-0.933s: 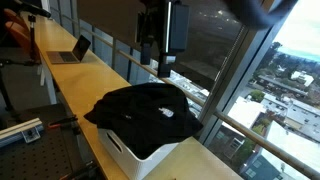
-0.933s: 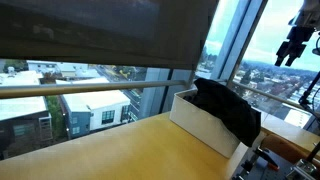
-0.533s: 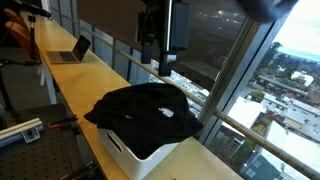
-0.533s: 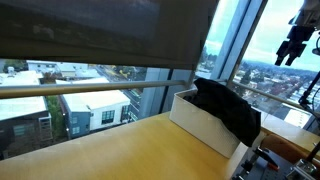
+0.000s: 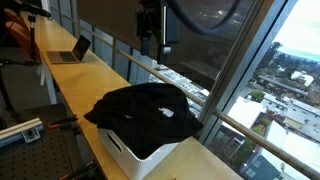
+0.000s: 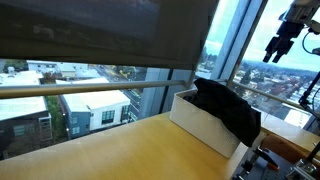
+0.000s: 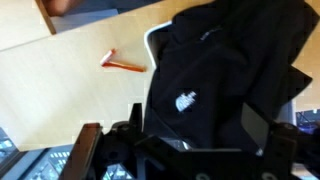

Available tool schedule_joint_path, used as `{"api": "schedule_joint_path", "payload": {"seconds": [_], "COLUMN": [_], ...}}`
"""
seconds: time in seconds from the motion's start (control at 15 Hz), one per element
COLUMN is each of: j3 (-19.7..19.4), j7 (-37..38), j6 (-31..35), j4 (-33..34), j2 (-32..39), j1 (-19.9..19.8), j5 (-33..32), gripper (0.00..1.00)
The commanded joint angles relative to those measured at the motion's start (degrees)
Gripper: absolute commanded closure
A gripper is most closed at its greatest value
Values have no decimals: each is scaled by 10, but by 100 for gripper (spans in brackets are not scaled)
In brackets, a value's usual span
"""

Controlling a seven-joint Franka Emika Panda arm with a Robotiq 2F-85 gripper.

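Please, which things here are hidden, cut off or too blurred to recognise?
The inside of the white bin: hidden by the black jacket in both exterior views and the wrist view.
The logo on the jacket, wrist view: too blurred to read.
The laptop screen, in an exterior view: too small to read.

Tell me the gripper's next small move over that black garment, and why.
Probably move across above the black garment, away from the first exterior camera. The gripper hangs open and empty, high above it, and the wrist view shows the garment right below, draped over the white bin.
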Motion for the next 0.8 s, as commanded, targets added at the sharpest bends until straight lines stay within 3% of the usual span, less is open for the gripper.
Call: {"api": "schedule_joint_path", "payload": {"seconds": [0.0,0.27,0.53,0.73], "j3": [33,62,64,48], "j7": [28,54,70,107], "j6": [58,153,232,258], "j4": [32,28,14,-2], "j2": [48,113,183,217], "j1": [42,72,74,78], "j5": [48,81,24,-70], "gripper": [0,0,0,0]}}
